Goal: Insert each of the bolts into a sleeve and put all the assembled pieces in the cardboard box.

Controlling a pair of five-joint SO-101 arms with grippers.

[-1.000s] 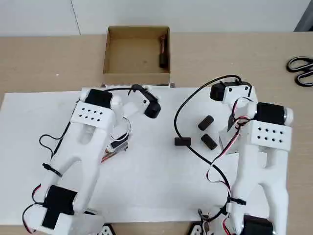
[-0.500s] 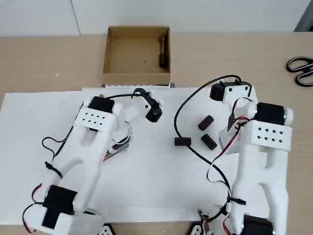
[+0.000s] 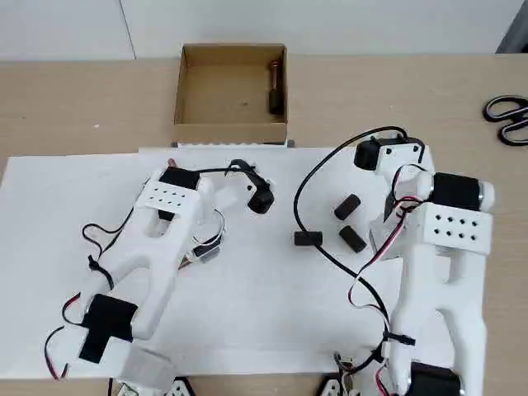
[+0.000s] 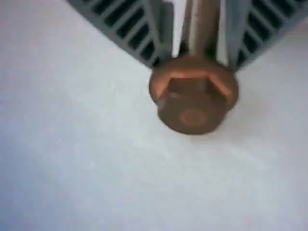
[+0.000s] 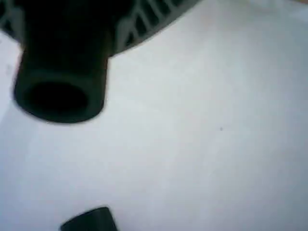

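My left gripper (image 4: 199,43) is shut on a copper bolt (image 4: 193,94); the hex head points at the camera, just above the white sheet. My right gripper (image 5: 67,29) is shut on a black sleeve (image 5: 60,82), its open end facing the camera, with another sleeve (image 5: 89,220) lying nearby. In the high view the left arm (image 3: 169,206) is at centre-left and the right arm (image 3: 450,223) at the right. Three loose sleeves (image 3: 347,206) (image 3: 352,239) (image 3: 308,239) lie between them. The cardboard box (image 3: 177,91) at the back holds one assembled piece (image 3: 274,87).
A white paper sheet (image 3: 247,305) covers the work area on the wooden table. Black scissors (image 3: 507,115) lie at the far right edge. Black cables loop from both wrists over the sheet's middle.
The left arm has swung right and drawn away from the box, toward the sheet's middle. The right arm has kept still.
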